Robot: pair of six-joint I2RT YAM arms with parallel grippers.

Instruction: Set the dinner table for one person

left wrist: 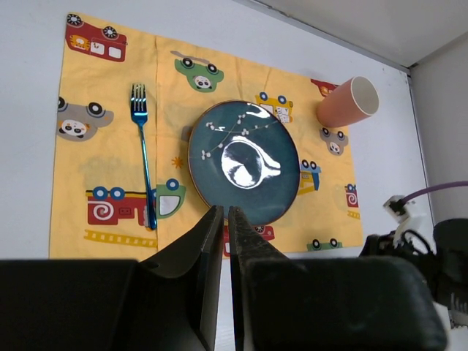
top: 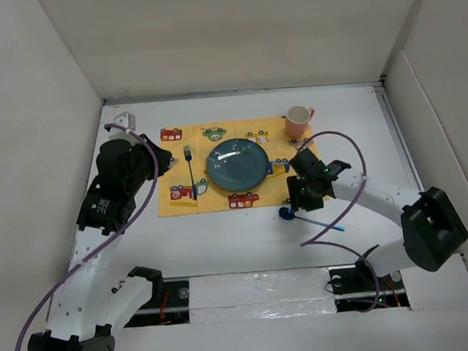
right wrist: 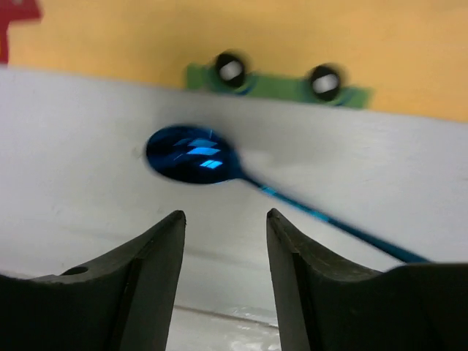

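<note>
My right fingers [right wrist: 162, 245] open, empty, over shiny blue metal spoon [right wrist: 194, 155] on white counter [right wrist: 66, 139]; left fingers [left wrist: 207, 238] closed, empty.

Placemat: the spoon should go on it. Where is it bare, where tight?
Bare: the placemat strip between plate and right edge, in front of the cup; also the strip left of the fork. Tight: the gap between fork and plate, and the near right corner, where the right tool hovers by the spoon.

I count one plate [top: 238, 163], one fork [top: 190, 169] and one cup [top: 298, 121] on one yellow placemat [top: 212, 199]. One blue spoon [top: 313, 220] lies on the dinner table [top: 222, 240], off the mat's near right corner.
</note>
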